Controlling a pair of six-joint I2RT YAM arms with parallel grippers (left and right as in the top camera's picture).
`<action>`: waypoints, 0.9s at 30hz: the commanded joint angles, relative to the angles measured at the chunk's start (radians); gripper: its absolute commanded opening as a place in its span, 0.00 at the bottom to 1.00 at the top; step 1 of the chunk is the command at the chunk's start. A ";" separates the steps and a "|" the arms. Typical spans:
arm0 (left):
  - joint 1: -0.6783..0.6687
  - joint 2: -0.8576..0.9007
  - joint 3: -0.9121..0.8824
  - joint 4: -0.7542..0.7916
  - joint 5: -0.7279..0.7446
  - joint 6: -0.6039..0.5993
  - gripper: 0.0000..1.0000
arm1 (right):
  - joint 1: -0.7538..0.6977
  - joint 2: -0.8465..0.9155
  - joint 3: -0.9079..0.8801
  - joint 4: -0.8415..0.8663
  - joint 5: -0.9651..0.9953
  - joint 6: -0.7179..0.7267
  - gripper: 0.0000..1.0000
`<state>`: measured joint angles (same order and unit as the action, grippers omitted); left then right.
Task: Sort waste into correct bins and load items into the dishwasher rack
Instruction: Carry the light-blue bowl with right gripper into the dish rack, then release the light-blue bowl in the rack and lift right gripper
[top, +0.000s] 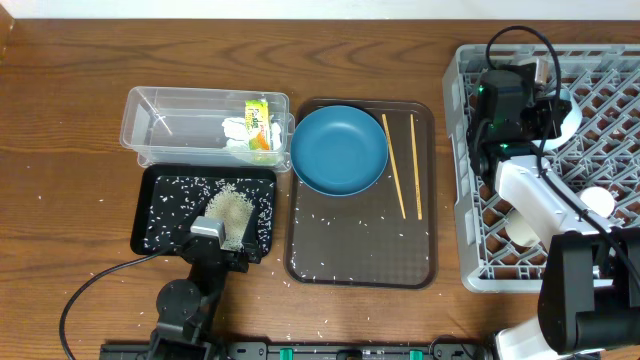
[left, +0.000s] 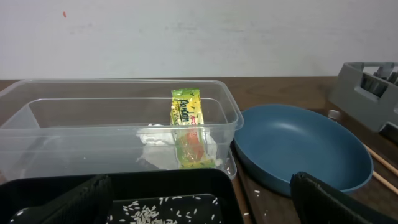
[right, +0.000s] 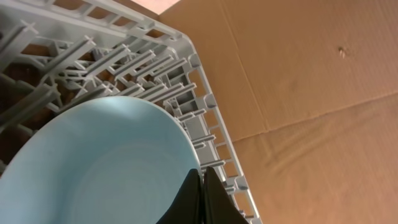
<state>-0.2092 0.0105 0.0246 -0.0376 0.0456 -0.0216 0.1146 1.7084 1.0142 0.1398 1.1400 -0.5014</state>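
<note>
My right gripper (right: 202, 182) is shut on the rim of the white bowl with the pale-blue inside (right: 99, 168), which is held tilted among the pegs of the grey dishwasher rack (right: 155, 68). From overhead this gripper (top: 548, 112) is over the rack's (top: 462, 150) far part. My left gripper (left: 199, 208) is open and empty, low over the near edge of the black tray (top: 152, 215), which holds the rice (top: 230, 210). The clear tub (top: 150, 125) holds the white tissue (top: 237, 132) and the snack wrapper (top: 260, 122). The dark-blue plate (top: 338, 150) and two chopsticks (top: 393, 165) lie on the brown tray.
The brown serving tray (top: 360, 250) sits between the black tray and the rack, with loose rice grains on it. Two small pale cups (top: 598, 200) (top: 520, 232) sit in the rack's near part. A few grains lie on the wooden table (top: 60, 200).
</note>
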 joint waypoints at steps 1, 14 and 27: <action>0.007 -0.005 -0.021 -0.029 -0.013 0.014 0.94 | 0.010 0.011 0.006 -0.005 -0.067 -0.059 0.01; 0.007 -0.005 -0.021 -0.029 -0.013 0.014 0.93 | 0.001 0.011 0.006 -0.098 -0.085 0.074 0.33; 0.007 -0.005 -0.021 -0.029 -0.013 0.014 0.93 | -0.018 -0.074 0.007 -0.300 -0.311 0.417 0.36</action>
<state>-0.2092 0.0105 0.0246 -0.0380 0.0460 -0.0216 0.1085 1.6981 1.0145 -0.1417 0.9627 -0.2237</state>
